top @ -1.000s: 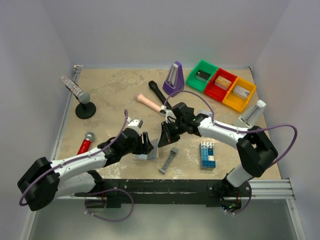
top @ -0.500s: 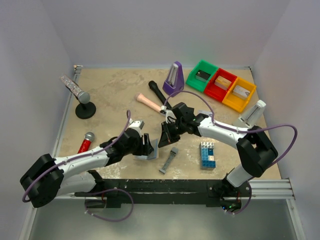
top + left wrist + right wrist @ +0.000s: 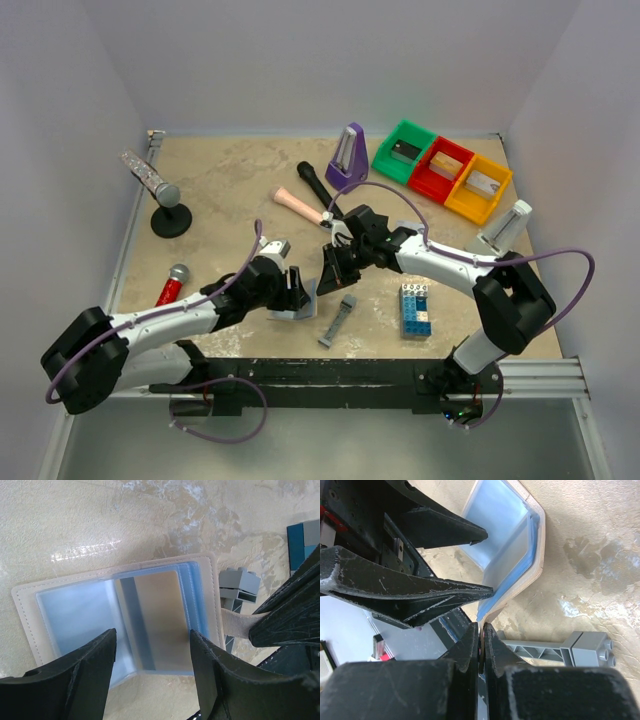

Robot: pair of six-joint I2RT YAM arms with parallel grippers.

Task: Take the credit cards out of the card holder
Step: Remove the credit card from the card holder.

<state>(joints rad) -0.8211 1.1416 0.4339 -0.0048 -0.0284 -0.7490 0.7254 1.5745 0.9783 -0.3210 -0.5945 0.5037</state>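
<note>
The card holder [image 3: 75, 610] lies spread open on the table, light blue inside with pale stitched edging, also seen in the top view [image 3: 290, 313] and the right wrist view [image 3: 505, 525]. A tan credit card [image 3: 160, 615] with a dark stripe sits in its right sleeve. My left gripper [image 3: 152, 635] is open just above it, one finger on either side of that card, the right one's tip touching the sleeve. My right gripper [image 3: 481, 627] is shut on the holder's pale strap at its right edge, holding that side up. Other credit cards are hidden.
A grey bar-shaped piece [image 3: 338, 320] lies just right of the holder, with a blue-and-white brick stack [image 3: 415, 308] beyond. A red microphone [image 3: 172, 285] lies at the left. At the back are a purple metronome [image 3: 347, 155] and green [image 3: 405, 150], red [image 3: 440, 168] and yellow bins [image 3: 478, 188].
My left gripper has edged slightly right over the holder and stayed open. The right gripper has kept its grip and not moved.
</note>
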